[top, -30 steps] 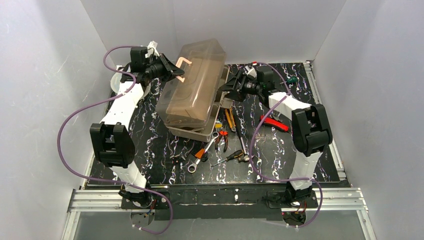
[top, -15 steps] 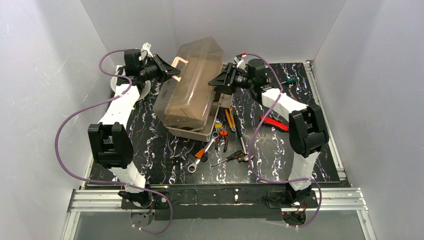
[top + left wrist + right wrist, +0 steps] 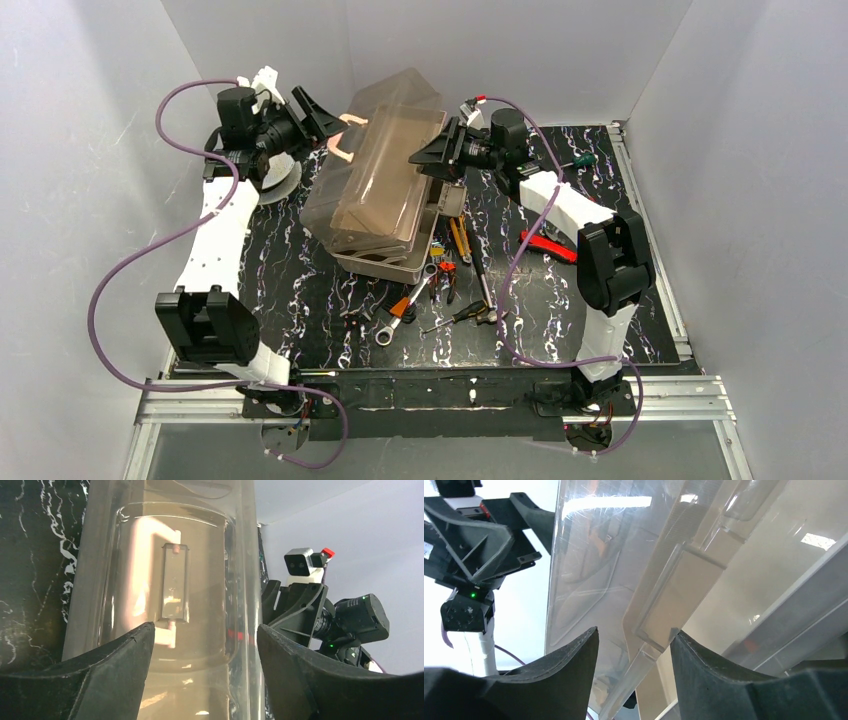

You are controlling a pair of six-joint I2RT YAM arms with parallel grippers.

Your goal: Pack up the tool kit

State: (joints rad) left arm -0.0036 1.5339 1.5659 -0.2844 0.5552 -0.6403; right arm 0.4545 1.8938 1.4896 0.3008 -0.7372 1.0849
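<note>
Tool kit, loose pieces nearest the arm bases: long silver wrench [image 3: 402, 308] slanting across the black marbled worktop [image 3: 300, 290], small dark-handled screwdriver [image 3: 458, 314] just right of it, orange-handled pliers [image 3: 460, 240] a little farther back, red-handled knife [image 3: 548, 246] off to the right beside the right arm [image 3: 562, 205]. All out on the worktop, none packed yet.

Behind them, mid-worktop: large tan plastic toolbox [image 3: 383, 263] under its smoky translucent lid [image 3: 385, 180]. Runs with its long axis near to far, far end leaning a little rightward. Looks tipped rather than seated flat on the base, though which edge rides higher cannot be told.

Farther still, one arm at each long side of the lid's far half. From the left, left arm [image 3: 222, 215], left jaws wide apart and holding nothing; cream handle [image 3: 347, 136] just to their right, in line with the gap, close but apart. From the right, right jaws also parted, straddling the lid's right-hand rim; in the right wrist view, rim ridge passing up through the gap, contact not clear either way.

Turns on that crosswise line-up, by this reading: lid squarely between the two, left nearer the handle, right nearer the rim. Probably calls for steadying from the rim side before any seating of the lid.

Farthest out: round grey wire spool [image 3: 275, 180] at far left, green-handled screwdriver [image 3: 583, 160] at far right.
</note>
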